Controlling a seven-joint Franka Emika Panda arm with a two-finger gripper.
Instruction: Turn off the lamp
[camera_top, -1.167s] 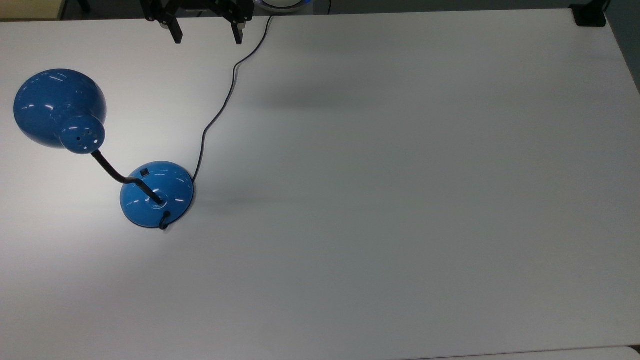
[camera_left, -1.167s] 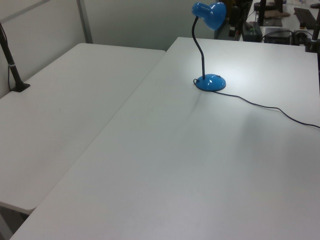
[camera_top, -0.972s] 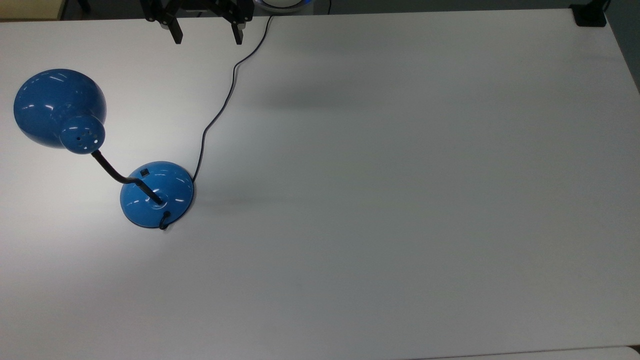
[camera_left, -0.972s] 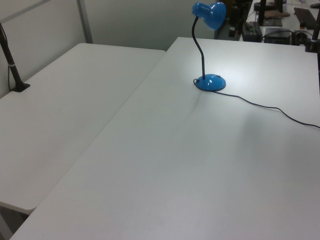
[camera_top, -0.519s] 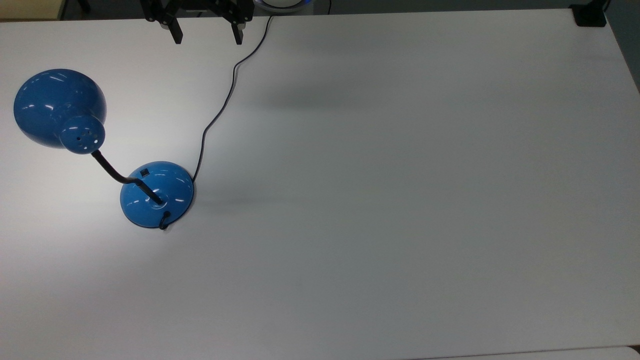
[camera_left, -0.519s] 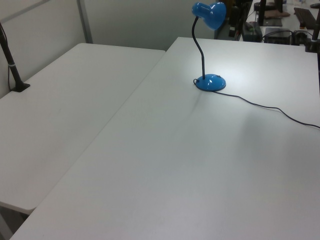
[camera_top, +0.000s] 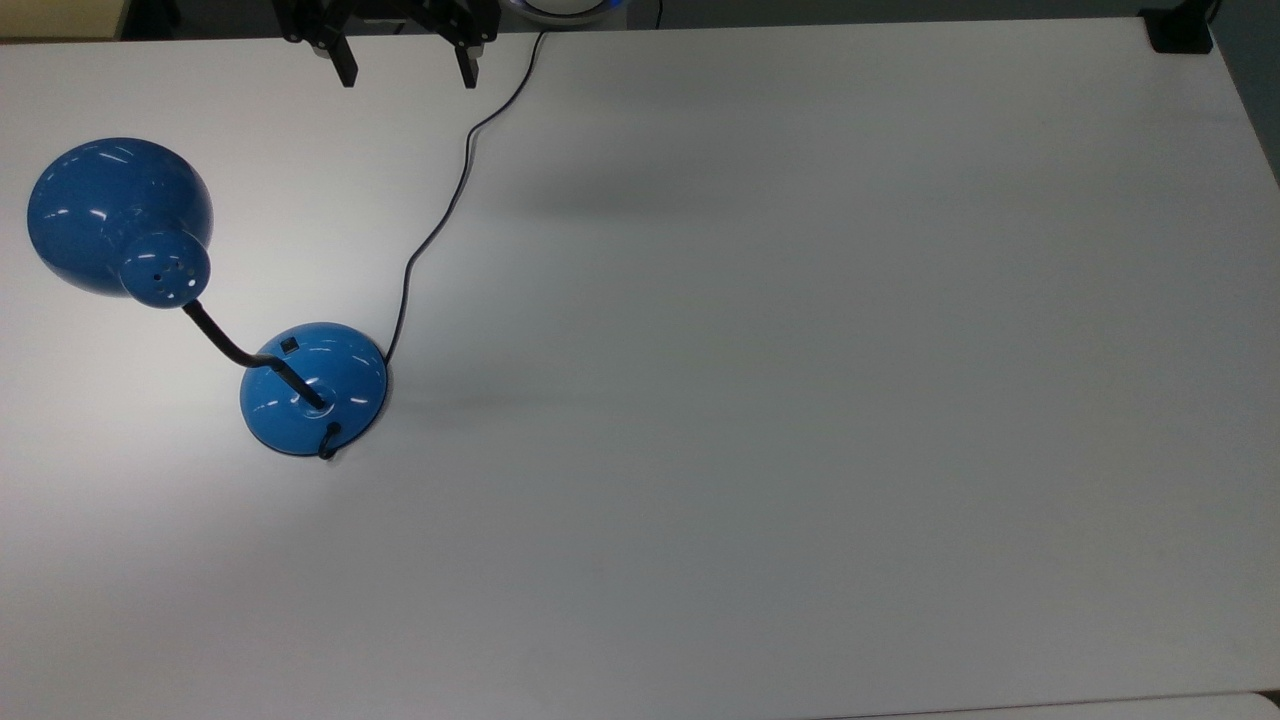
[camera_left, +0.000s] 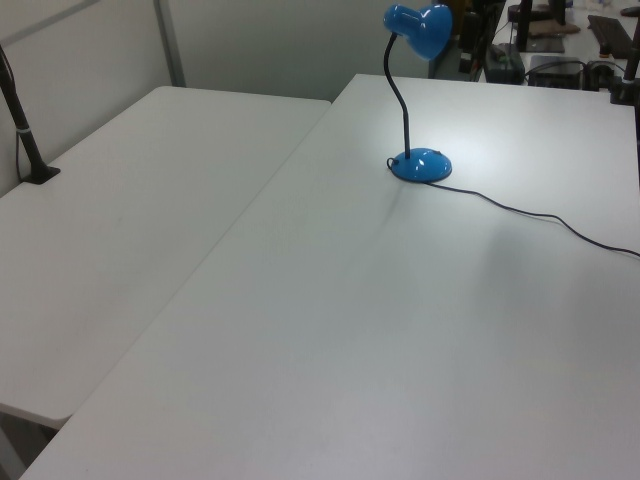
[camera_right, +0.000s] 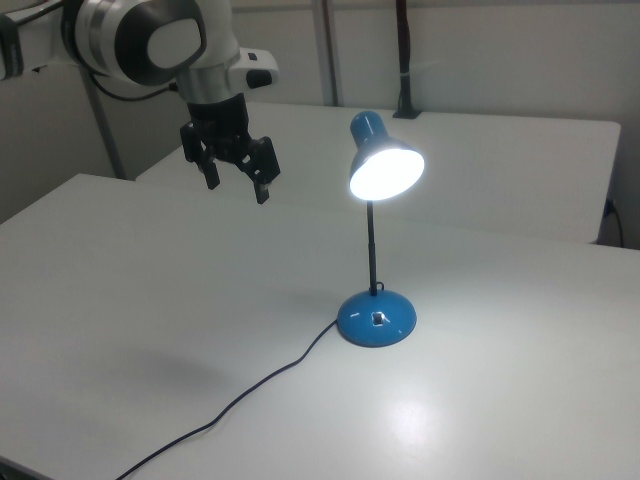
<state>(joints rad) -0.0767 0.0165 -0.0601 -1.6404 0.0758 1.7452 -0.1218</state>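
- The lamp stands on the white tabletop, and its bulb is lit: in the right view the shade glows bright white inside and a pale patch of light lies on the surface in front of the base.
- In the top view the lamp sits toward the top view's left; its round blue base rests flat, and the black gooseneck curves up and out to the dome shade, which hangs over the tabletop nearer the top view's left edge.
- A small black switch sits on the upper slope of the base, clear of anything touching it.
- The black cord leaves the base and snakes away to the tabletop's far edge in the top view.
- The gripper hangs in the air, well apart from the lamp, at the right view's left of the shade and about level with it. Its two black fingers are spread apart with nothing between them.
- In the top view the gripper is at the upper edge, close to where the cord runs off.
- In the left view the lamp stands far back; from there the switch is, I think, too small to pick out.
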